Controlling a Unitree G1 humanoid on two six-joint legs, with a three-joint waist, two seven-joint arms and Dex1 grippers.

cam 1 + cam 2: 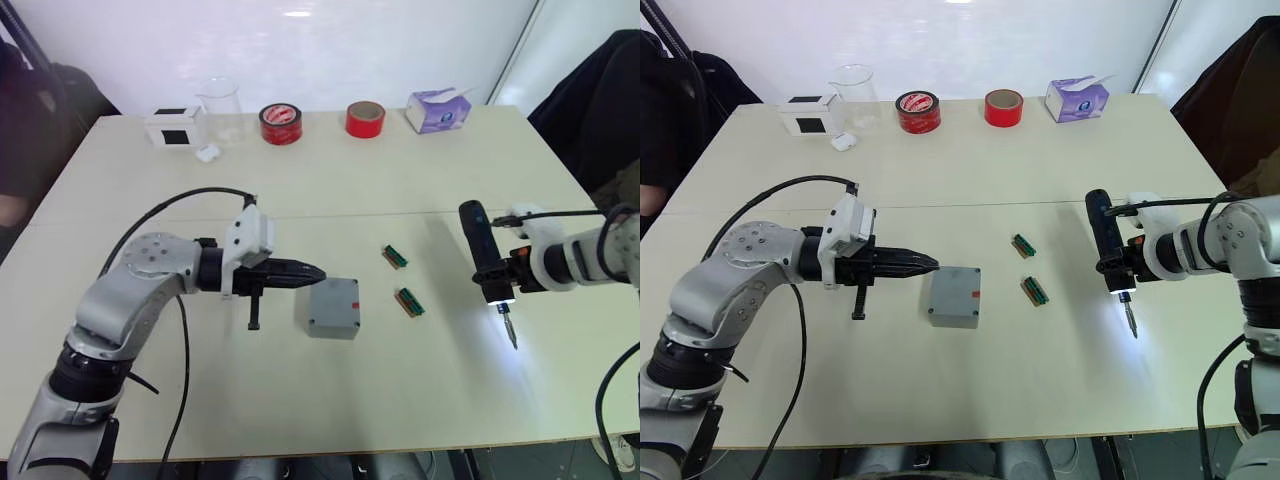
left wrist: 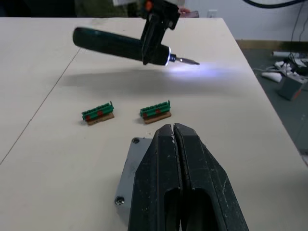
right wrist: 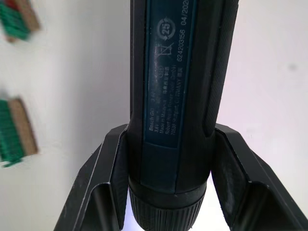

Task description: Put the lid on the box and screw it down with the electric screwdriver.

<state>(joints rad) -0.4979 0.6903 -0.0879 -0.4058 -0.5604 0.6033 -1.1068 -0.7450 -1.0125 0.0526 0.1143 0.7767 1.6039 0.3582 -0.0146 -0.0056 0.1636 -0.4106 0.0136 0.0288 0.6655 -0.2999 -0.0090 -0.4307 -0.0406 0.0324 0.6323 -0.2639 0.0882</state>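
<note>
Fingers of our left gripper [image 1: 312, 272] are pressed together with nothing between them, their tips well above the small square grey cast-metal box [image 1: 333, 308], which sits on the pale worktop [image 1: 400, 190] with its thin flat grey metal lid [image 2: 126, 179] seemingly already on, a corner screw visible in the left wrist view. We judge the closed fingers are hovering clear of the box. Our right gripper [image 1: 1118, 262] is clamped around the fat black pen-shaped electric screwdriver [image 1: 486, 263], well to the right of the box, bit angled down and its white light pooling on the worktop. Two small green-and-brown connector parts [image 1: 402, 280] lie between box and screwdriver. Driving the screws looks like the remaining step.
</note>
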